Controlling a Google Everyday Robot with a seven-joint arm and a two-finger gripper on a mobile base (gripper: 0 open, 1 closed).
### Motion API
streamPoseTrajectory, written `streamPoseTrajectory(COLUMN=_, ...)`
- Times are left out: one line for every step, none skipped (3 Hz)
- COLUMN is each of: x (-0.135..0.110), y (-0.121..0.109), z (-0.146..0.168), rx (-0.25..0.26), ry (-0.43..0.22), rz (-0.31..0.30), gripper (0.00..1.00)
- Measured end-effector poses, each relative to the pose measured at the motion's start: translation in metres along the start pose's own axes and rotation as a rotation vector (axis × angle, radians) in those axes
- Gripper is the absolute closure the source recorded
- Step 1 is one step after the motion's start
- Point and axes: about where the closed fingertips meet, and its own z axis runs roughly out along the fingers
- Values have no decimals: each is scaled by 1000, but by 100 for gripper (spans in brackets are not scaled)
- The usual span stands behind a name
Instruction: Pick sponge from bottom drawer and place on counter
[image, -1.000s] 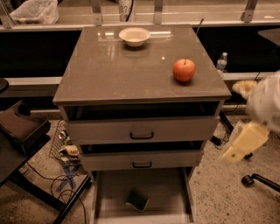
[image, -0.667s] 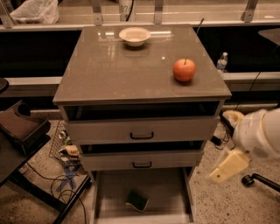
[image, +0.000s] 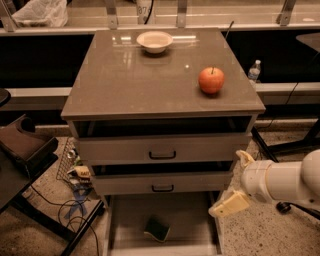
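The dark green sponge (image: 157, 228) with a paler edge lies on the flat grey floor of the open bottom drawer (image: 192, 220), near its front middle. The glossy grey-brown counter (image: 130, 75) tops the cabinet. My gripper (image: 231, 202) hangs at the end of the white arm, low at the right, just outside the bottom drawer's right wall, up and to the right of the sponge and apart from it. It holds nothing that shows.
A red apple (image: 211, 80) sits on the counter's right side and a white bowl (image: 154, 41) at its back. Two upper drawers with black handles (image: 162, 155) are above. A water bottle (image: 254, 71) stands at the right. Cables and a dark chair (image: 25, 145) are at the left.
My arm has moved down and to the left, from beside the cabinet's right side to the right edge of the bottom drawer. The sponge, apple and bowl have not moved.
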Motion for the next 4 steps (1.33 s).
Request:
streamPoseTrajectory(x=11, y=-18, z=45, rx=76, ry=-23, rz=5, gripper=0)
streamPoseTrajectory(x=11, y=-18, z=45, rx=76, ry=-23, rz=5, gripper=0)
streamPoseTrajectory(x=27, y=-8, z=58, rx=79, ry=14, rz=-7, gripper=0)
streamPoseTrajectory(x=55, y=11, z=86, rx=73, ry=7, rz=-19, gripper=0)
